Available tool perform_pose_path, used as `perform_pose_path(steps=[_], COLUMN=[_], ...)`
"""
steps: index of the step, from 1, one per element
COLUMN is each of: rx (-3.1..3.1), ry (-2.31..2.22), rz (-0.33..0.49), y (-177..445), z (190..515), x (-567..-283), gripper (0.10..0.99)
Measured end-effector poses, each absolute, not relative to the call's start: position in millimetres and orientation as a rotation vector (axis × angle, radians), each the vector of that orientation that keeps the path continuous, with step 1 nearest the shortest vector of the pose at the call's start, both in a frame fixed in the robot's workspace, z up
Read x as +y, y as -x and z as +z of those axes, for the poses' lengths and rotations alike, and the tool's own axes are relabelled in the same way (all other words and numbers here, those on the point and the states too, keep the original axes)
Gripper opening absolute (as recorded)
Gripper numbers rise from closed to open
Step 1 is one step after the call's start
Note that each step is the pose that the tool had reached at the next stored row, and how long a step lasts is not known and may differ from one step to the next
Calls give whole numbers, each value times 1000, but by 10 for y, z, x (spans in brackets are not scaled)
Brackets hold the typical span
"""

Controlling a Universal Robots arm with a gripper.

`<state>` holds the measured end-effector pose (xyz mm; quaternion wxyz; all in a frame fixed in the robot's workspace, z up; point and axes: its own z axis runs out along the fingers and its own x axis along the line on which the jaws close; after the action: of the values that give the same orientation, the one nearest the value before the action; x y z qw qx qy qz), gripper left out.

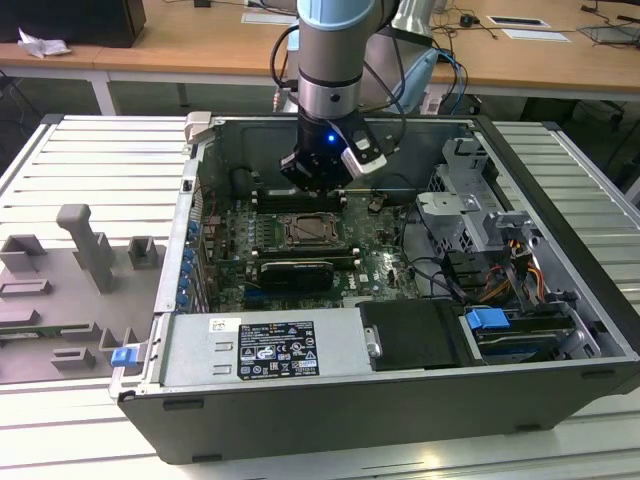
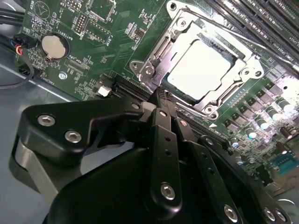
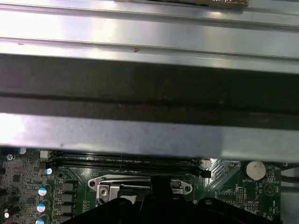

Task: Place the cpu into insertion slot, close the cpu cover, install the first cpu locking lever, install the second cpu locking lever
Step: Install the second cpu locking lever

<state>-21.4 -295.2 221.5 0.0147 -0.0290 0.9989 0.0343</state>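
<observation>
The cpu [image 2: 198, 67] lies flat in the insertion slot [image 1: 305, 232], its pale top bright in the second wrist view. The silvery cpu cover [image 2: 219, 100] is down around the chip, framing it. A thin metal lever [image 2: 161, 46] runs along one side of the frame. My gripper [image 2: 160, 96] hangs just above the board at the socket's edge, its black fingers [image 2: 163, 135] pressed together with nothing between them. In the exterior view the gripper [image 1: 318, 188] is over the back edge of the socket. The cover [image 3: 140, 183] also shows in the first wrist view.
The open computer case [image 1: 300, 400] lies on a slatted metal table. Long black memory slots [image 2: 261, 23] run beside the socket. A coin battery [image 2: 54, 45] sits on the green board. Drive cages and cables [image 1: 480, 250] fill the exterior view's right. Grey fixtures [image 1: 90, 250] stand outside the case.
</observation>
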Motion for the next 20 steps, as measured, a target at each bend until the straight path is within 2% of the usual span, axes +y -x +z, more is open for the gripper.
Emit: perform_pose_path(steps=[8, 11, 14, 20], rx=[3109, 3109, 3109, 3113], ry=[90, 90, 90, 90], rz=[107, 107, 107, 107], y=[214, 214, 214, 214], z=[2227, 2381, 2390, 2385], x=[-3033, -3037, -3084, -3351], gripper=[106, 106, 106, 106])
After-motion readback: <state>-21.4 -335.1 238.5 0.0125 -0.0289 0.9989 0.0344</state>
